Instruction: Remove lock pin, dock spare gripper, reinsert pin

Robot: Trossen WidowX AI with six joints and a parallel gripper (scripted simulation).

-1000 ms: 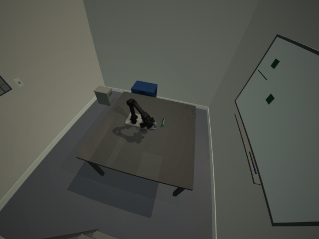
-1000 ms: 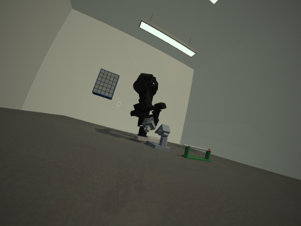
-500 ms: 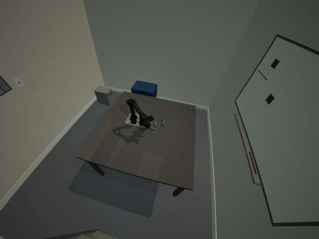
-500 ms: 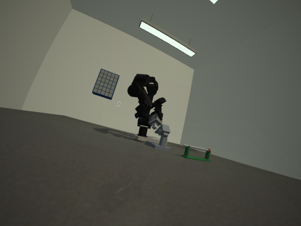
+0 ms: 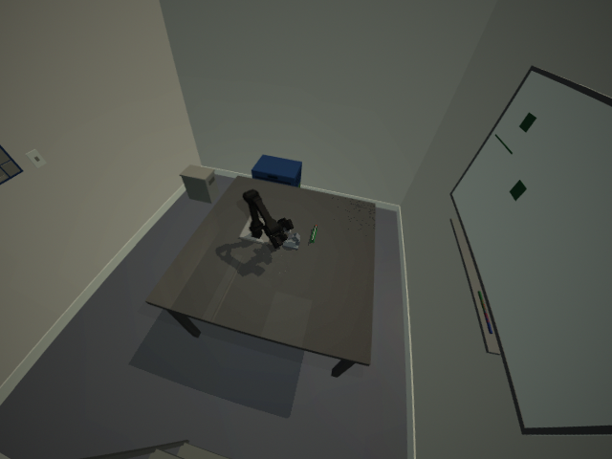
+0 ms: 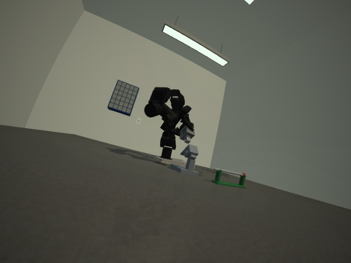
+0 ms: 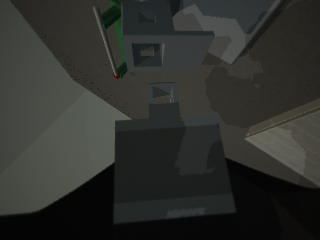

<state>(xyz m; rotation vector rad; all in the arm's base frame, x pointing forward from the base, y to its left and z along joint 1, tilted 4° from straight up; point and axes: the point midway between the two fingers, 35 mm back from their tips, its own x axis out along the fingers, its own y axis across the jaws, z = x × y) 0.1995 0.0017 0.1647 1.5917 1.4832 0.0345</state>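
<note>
My gripper [image 5: 285,233] [image 6: 188,127] [image 7: 166,159] is shut on the spare gripper [image 6: 186,133] [image 7: 170,160], a grey block. Its spigot [image 6: 187,139] [image 7: 164,111], with a square cross hole, points down toward the mount in the exterior view. The grey mount [image 5: 293,243] [image 6: 190,165] stands on its foot, with the tilted socket [image 6: 191,150] [image 7: 187,52] on top. A gap shows between spigot and socket, and the socket's opening is visible in the wrist view. The white lock pin [image 6: 228,171] [image 7: 106,44] [image 5: 314,234] with a red end lies across the green rack [image 6: 230,184] [image 7: 120,37], outside the socket.
The arm's pale base plate [image 5: 245,231] [image 6: 162,159] lies behind the mount in the exterior view. The green rack stands to the mount's right there. All of it is on the brown table [image 5: 336,296] [image 6: 113,212]. A blue cabinet [image 5: 276,166] stands beyond the table's far edge.
</note>
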